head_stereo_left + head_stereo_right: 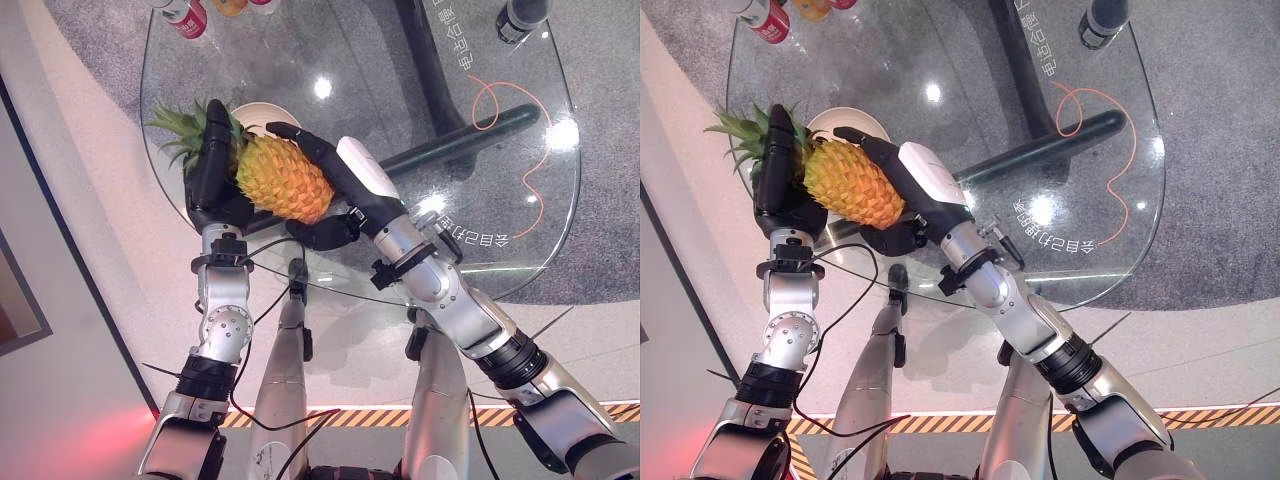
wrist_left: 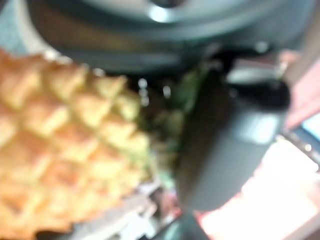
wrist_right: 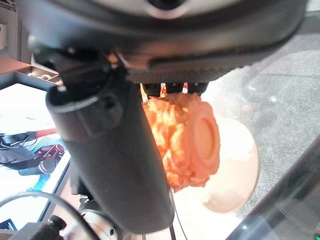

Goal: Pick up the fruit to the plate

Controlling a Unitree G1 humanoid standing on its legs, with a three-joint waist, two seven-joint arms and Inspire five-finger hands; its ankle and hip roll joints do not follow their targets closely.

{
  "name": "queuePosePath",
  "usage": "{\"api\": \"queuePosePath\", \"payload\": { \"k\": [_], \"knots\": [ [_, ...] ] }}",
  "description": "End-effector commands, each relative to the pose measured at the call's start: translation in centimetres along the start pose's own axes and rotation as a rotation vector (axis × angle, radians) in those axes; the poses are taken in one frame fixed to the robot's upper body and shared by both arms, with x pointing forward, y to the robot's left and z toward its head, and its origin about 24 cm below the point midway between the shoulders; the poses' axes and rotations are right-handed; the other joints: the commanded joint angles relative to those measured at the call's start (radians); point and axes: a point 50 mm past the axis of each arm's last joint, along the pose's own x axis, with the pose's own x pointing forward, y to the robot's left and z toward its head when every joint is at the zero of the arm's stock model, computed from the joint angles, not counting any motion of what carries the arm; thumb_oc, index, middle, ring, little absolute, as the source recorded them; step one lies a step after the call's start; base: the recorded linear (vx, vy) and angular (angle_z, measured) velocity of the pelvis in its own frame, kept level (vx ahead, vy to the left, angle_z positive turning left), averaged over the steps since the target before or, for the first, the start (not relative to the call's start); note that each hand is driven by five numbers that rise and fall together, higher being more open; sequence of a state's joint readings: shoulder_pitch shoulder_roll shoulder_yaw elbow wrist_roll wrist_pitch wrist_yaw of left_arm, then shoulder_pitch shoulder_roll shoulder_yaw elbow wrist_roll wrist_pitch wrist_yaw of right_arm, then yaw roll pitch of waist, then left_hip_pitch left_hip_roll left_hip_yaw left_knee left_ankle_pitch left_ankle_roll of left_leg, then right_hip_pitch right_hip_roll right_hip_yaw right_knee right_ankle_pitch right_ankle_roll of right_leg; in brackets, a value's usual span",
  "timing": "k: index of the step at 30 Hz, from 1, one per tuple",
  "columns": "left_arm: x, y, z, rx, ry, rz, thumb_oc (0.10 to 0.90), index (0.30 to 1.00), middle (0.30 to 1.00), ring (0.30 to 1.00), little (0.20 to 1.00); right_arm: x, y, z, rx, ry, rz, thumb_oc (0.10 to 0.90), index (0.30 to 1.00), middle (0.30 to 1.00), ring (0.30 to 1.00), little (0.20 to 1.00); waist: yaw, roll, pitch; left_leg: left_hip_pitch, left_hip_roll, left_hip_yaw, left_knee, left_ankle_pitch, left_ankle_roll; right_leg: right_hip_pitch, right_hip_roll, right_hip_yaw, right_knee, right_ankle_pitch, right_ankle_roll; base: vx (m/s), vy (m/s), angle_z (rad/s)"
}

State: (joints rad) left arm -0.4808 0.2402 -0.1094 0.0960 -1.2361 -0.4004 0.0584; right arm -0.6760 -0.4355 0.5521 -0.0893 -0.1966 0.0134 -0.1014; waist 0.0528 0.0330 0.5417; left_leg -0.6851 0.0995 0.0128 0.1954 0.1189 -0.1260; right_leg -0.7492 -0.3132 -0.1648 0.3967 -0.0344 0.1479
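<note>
An orange-yellow pineapple (image 1: pixel 285 180) with a green crown (image 1: pixel 180 130) is held above the near left part of the glass table (image 1: pixel 450 60). My left hand (image 1: pixel 208 175) has its fingers closed round the base of its crown. My right hand (image 1: pixel 355 190) is wide open round the body, fingers over the top and thumb underneath. A cream plate (image 1: pixel 262 110) lies on the glass just behind the fruit, mostly hidden by it. The right wrist view shows the pineapple's base (image 3: pixel 200 137) over the plate (image 3: pixel 240 170); the left wrist view shows its skin (image 2: pixel 60 150) close up.
A red can (image 1: pixel 185 18) and a yellow item (image 1: pixel 230 6) stand at the table's far left edge. A dark bottle (image 1: pixel 520 20) stands far right. Below the glass runs the dark table base (image 1: pixel 470 130); an orange line is on the glass.
</note>
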Motion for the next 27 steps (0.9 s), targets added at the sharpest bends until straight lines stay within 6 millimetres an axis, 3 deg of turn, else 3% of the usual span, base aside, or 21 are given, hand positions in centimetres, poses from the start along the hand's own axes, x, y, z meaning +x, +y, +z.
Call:
{"api": "queuePosePath", "payload": {
  "k": [1,27],
  "knots": [
    [0.5,-7.5,2.0,-0.022,-0.168,-0.347,0.100,0.300,0.300,0.300,0.200,1.7,-2.2,6.6,0.054,-0.328,-0.149,0.800,0.900,0.900,0.900,0.900,0.021,0.015,-0.022,-0.013,-0.009,-0.009,0.029,-0.017,0.042,0.048,0.029,-0.005,-0.088,0.109,-0.003,0.00,0.000,0.00],
    [0.8,-7.0,4.7,0.230,-0.451,-0.141,0.100,0.300,0.300,0.300,0.200,2.1,-2.9,6.6,0.063,-0.333,-0.197,0.800,0.900,0.900,0.900,0.900,0.027,0.007,-0.022,-0.009,-0.007,-0.013,0.013,-0.001,0.037,0.054,0.036,-0.007,-0.097,0.113,-0.006,0.00,0.000,0.00]
  ]
}}
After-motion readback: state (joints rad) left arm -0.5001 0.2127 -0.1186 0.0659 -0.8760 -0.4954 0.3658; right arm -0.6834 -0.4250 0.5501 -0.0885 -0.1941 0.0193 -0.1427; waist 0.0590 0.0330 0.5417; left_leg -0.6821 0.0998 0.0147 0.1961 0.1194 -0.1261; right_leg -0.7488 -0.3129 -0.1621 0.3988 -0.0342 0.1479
